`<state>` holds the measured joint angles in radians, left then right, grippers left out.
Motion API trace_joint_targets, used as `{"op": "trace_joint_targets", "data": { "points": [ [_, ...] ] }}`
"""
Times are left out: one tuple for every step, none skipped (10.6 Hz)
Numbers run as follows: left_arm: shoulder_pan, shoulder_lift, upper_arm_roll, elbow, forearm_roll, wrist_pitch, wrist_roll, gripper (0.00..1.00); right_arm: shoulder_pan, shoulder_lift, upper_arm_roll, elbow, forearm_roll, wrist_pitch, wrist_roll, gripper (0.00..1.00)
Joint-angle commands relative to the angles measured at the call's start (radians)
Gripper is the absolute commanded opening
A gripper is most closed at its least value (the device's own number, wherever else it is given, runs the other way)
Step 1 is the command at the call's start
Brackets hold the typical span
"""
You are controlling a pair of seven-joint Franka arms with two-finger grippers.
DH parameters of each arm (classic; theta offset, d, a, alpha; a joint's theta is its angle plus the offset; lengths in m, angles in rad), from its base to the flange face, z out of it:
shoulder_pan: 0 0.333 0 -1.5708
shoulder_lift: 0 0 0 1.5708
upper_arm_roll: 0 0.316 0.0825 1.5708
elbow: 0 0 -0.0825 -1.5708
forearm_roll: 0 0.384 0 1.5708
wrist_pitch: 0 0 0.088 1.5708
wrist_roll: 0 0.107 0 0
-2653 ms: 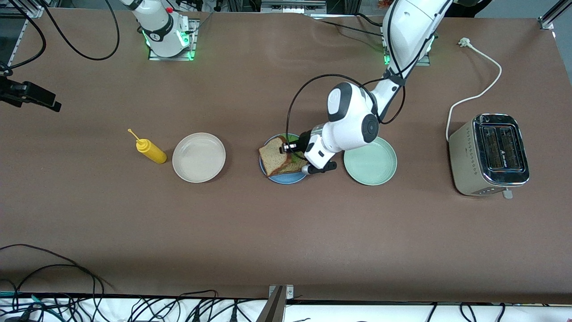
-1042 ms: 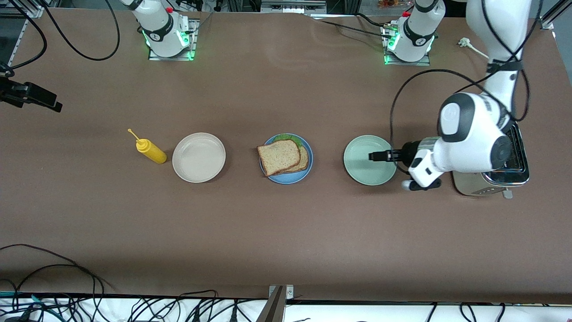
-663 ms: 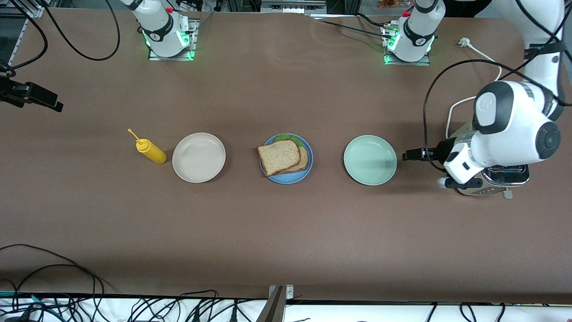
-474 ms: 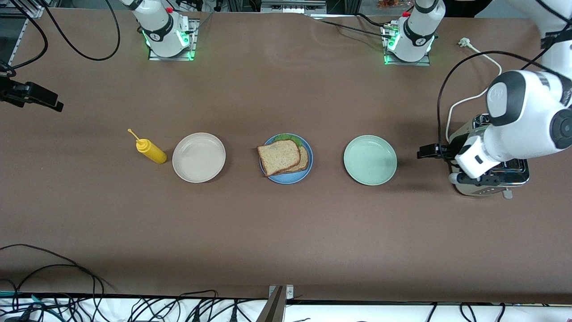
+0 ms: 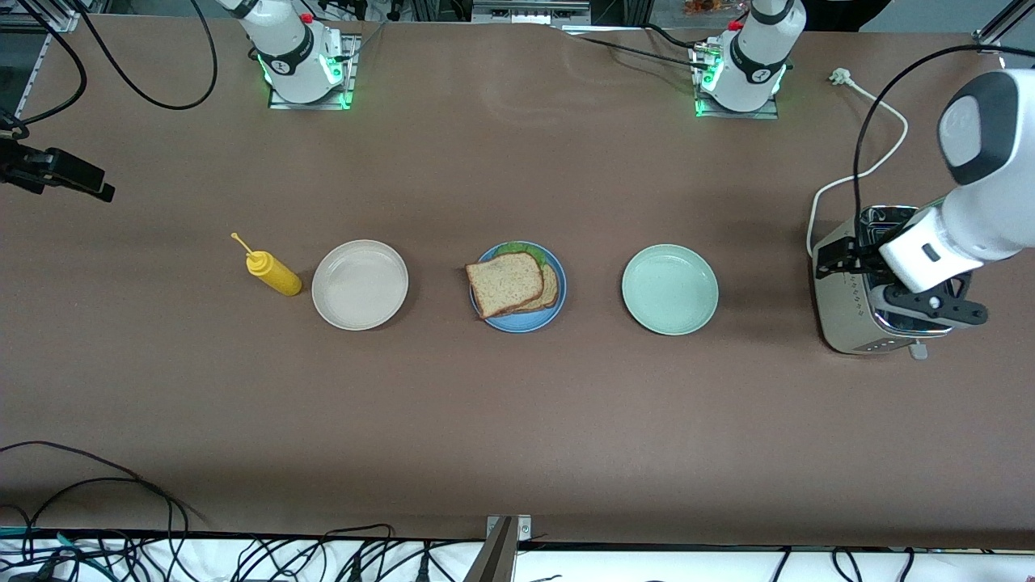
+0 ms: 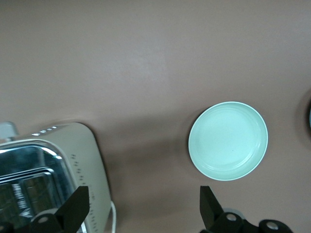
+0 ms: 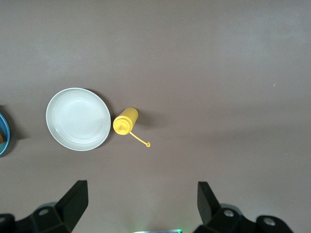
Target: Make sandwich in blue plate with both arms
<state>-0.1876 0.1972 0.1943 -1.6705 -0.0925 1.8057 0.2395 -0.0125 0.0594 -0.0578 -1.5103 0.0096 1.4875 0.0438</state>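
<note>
front: high, faces bases | wrists: look straight down | shared: blue plate (image 5: 669, 289)

Hidden and cropped items

The lettuce (image 5: 516, 247) shows only as a fringe under the bread slices (image 5: 505, 283). The left arm covers part of the toaster (image 5: 849, 319). The right wrist view crops the blue plate (image 7: 4, 134) to a sliver.

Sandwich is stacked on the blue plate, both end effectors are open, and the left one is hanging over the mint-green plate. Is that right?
Not quite. The front view shows the left end effector over the toaster, not the mint-green plate. The rest stands: the sandwich sits on the blue plate, and both end effectors are open.
</note>
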Motion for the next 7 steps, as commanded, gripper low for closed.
{"op": "trace_joint_targets", "data": {
  "points": [
    [0.030,-0.016,-0.036,0.110,0.054,-0.101,0.029,1.00,-0.007,0.007,0.001,0.025,-0.010,-0.016,0.002,1.00],
    [0.049,-0.019,-0.077,0.153,0.110,-0.133,0.021,1.00,-0.006,0.008,0.003,0.027,-0.011,-0.013,0.004,1.00],
    [0.084,-0.022,-0.128,0.188,0.147,-0.173,-0.002,1.00,-0.009,0.008,0.001,0.025,-0.011,-0.013,0.002,1.00],
    [0.100,-0.039,-0.154,0.208,0.155,-0.213,-0.049,1.00,-0.009,0.004,0.000,0.025,-0.011,-0.018,0.002,1.00],
    [0.109,-0.068,-0.167,0.209,0.155,-0.229,-0.080,1.00,-0.009,0.003,-0.003,0.027,-0.011,-0.018,0.001,1.00],
    [0.118,-0.094,-0.182,0.209,0.154,-0.233,-0.095,1.00,-0.009,0.005,-0.004,0.027,-0.011,-0.016,0.001,1.00],
    [0.137,-0.114,-0.194,0.207,0.149,-0.233,-0.111,1.00,-0.009,0.005,-0.002,0.027,-0.011,-0.018,0.001,1.00]
  ]
}}
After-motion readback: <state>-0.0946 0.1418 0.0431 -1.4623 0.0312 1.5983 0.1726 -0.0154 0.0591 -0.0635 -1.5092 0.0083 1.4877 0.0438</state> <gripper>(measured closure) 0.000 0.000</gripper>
